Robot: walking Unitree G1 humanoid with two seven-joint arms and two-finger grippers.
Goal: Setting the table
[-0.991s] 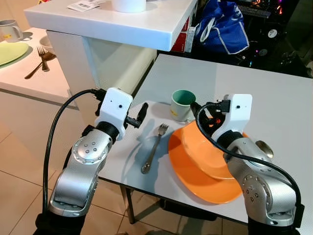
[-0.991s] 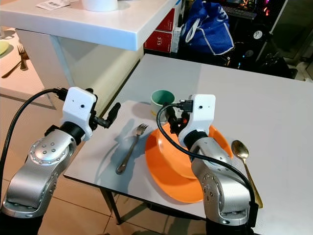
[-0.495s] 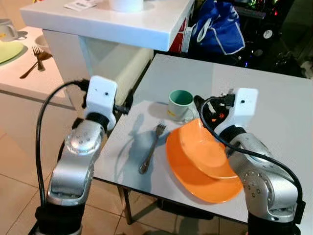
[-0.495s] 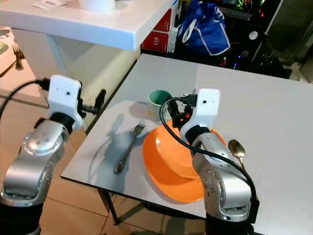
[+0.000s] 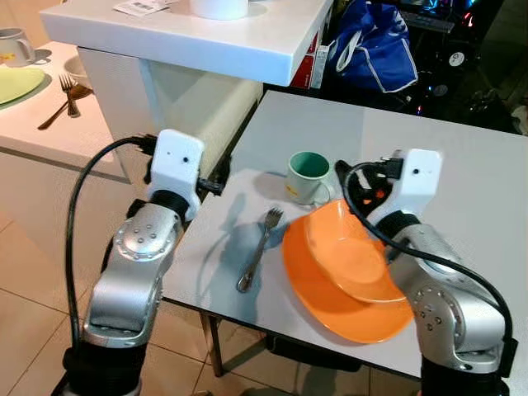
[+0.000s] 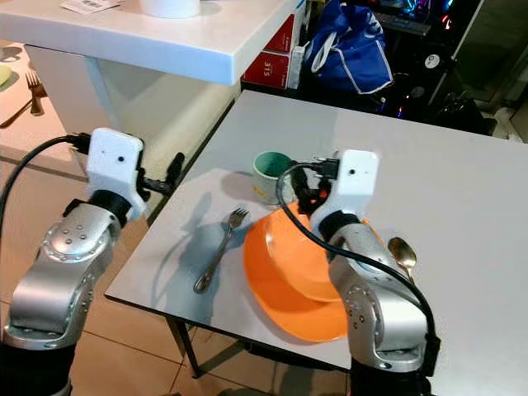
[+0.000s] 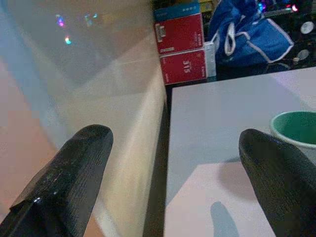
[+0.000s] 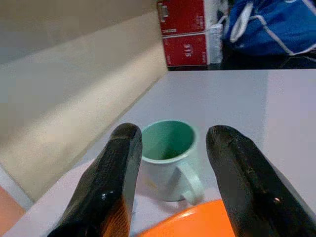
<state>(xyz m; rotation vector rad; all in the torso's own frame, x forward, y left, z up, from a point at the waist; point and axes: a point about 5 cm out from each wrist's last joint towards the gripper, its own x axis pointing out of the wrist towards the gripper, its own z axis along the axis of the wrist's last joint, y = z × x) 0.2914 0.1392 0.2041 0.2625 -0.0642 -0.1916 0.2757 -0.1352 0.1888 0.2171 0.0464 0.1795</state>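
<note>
Your right gripper (image 8: 170,182) hovers just short of the mug (image 5: 308,176), jaws apart; your left gripper (image 7: 173,182) hangs at the surface (image 5: 462,157) edge, jaws wide.

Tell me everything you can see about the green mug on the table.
The pale green ceramic mug has a deeper teal inside and one loop handle facing the robot and its right. It stands upright and looks empty on the grey table, just behind the orange plate's far rim, with the metal fork nearer the robot's left. The right end effector hovers open just short of it, not touching.
</note>
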